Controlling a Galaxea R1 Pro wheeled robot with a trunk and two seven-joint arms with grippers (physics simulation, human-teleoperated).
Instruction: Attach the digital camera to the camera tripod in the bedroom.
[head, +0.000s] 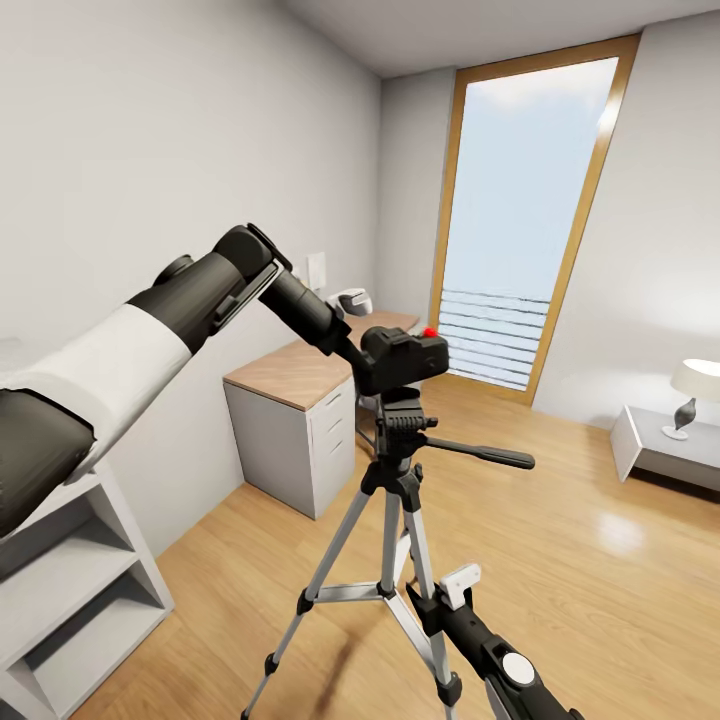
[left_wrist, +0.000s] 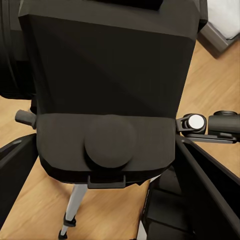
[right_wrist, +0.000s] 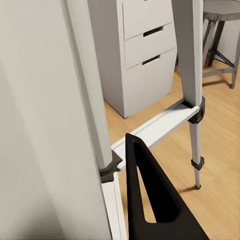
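Bright daylight from the window (head: 520, 220) (floor (head: 600, 540) glare), sharp renders, edges stretched.

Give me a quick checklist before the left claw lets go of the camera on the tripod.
1. Camera held: ok. The left claw grips the camera from its side.
2. Camera above the tripod head: ok. In the head view it sits right over the black head of the tripod.
3. Camera seated and locked on the mount: cannot tell. The contact is hidden in the head view, and the left wrist view shows mostly the camera's dark body.
4. Tripod standing: ok. Its legs are spread on the wood floor.
5. Right claw clear of the legs: not ok. It sits close beside a tripod leg.
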